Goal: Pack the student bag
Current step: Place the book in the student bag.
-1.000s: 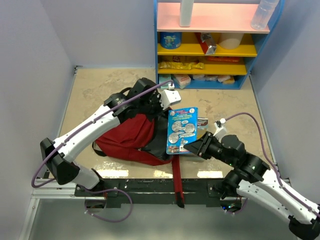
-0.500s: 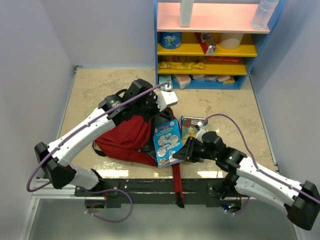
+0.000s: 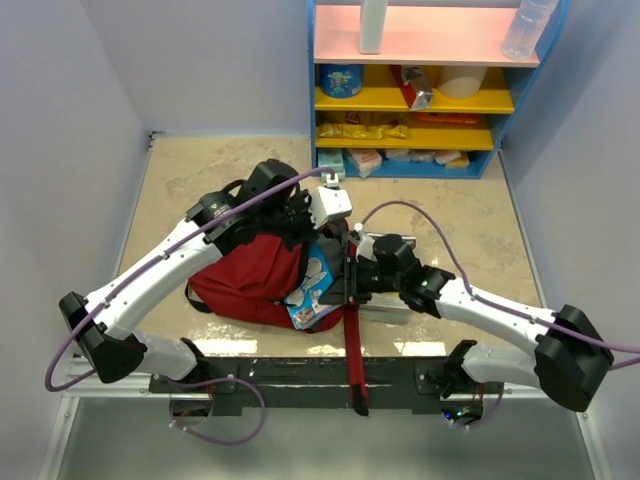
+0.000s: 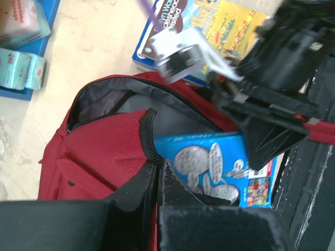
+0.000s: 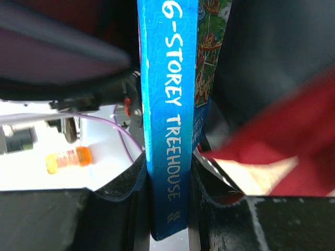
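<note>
Swung left and down from above the table point(image 3: 200, 180), the book point(image 3: 310, 287) is now seen half-sunk in the mouth of the bag point(image 3: 245, 278), which lies on its side near the table's front edge. Seen from overhead, the book's outer end is clamped by the right gripper point(image 3: 350, 275), just above the red strap point(image 3: 352, 350). The left gripper point(image 3: 303, 238) is set at the bag's upper rim.

In the left wrist view, the left gripper point(image 4: 157, 175) is pinched tight on the zipper rim of the bag point(image 4: 99, 149), so the opening is held wide. The book point(image 4: 209, 162) is lodged against the grey lining point(image 4: 172, 112), and a second book point(image 4: 235, 26) is left on the table beyond.

In the right wrist view, the book point(image 5: 167, 104) is squeezed spine-up by the right gripper point(image 5: 167, 175). Insertion is judged well under way, with a further push and a release still needed.
</note>
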Robot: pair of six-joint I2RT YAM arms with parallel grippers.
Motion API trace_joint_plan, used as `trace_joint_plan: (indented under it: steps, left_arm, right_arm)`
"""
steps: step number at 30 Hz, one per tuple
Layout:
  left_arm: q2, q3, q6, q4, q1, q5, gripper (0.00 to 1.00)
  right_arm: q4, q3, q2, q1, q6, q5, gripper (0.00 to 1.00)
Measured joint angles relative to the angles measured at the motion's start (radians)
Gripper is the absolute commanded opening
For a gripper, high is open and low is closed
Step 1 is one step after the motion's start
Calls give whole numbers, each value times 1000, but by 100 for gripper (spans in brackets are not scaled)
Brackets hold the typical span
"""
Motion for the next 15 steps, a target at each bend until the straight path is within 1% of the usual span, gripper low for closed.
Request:
trace_joint_plan:
  steps: [5,8,13,15]
  left_arm:
    - [-10,-15,5,-2,0,41,0]
    - [-11,-16,7,0,2,49,0]
    - [-13,-17,16,2,13,49,0]
    - [-13,-17,23,0,14,49,0]
  right_arm:
    - [5,131,106,-27,-108,-85,0]
    - [-4,197,160,-68,-163,-148,0]
    - [-4,311,292,-154,-206,-239,0]
    - [32,342,349,-170,-203,-260,0]
